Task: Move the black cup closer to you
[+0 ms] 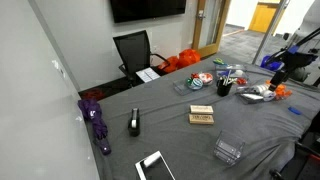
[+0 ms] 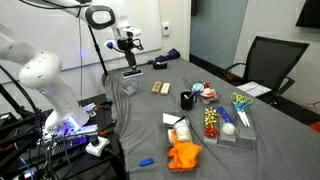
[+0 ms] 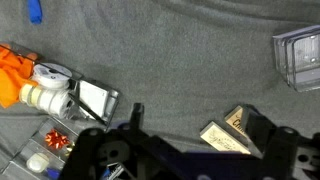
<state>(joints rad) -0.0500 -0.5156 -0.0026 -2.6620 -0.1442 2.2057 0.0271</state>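
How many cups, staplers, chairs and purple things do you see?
black cup: 1
stapler: 1
chair: 1
purple thing: 1
Total: 4

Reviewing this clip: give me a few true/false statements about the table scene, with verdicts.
1. The claw grips the black cup. False: the claw hangs in the air, apart from the cup, which stands on the table.
2. A black chair stands at the table. True.
3. The stapler lies inside the clear container. False: it lies on the table, apart from the container.
4. A dark screen hangs on the wall above the chair. True.
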